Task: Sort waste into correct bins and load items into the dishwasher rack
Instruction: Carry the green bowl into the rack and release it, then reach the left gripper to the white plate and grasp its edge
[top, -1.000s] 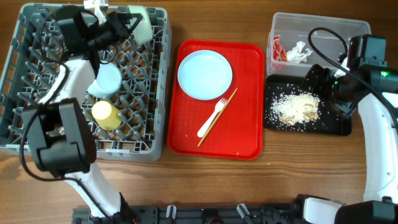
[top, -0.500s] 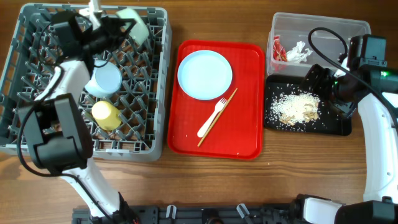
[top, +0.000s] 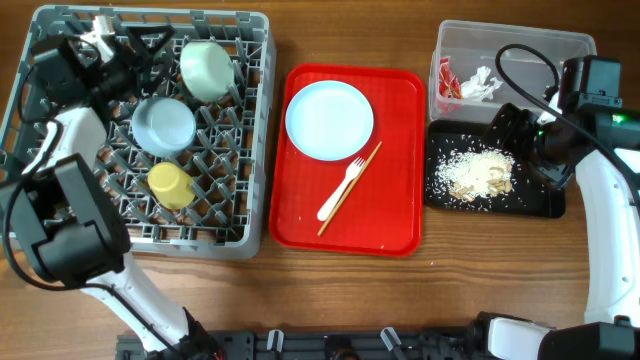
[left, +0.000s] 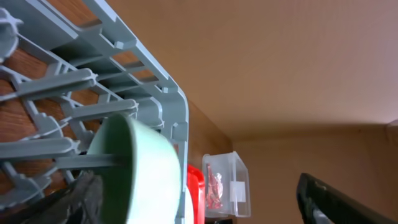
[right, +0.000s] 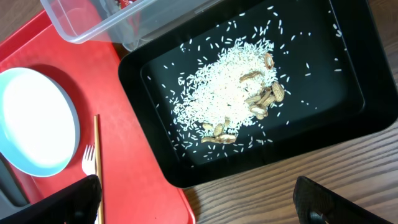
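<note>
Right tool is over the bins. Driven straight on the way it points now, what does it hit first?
Probably the black tray, at or near the rice scraps; the wrist view shows nothing between the right tool and it. Depth is unclear, so contact may fall nearer the tray's rim.

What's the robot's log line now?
left gripper open | green bowl in dishwasher rack | right gripper open | white plate, fork on red tray
</note>
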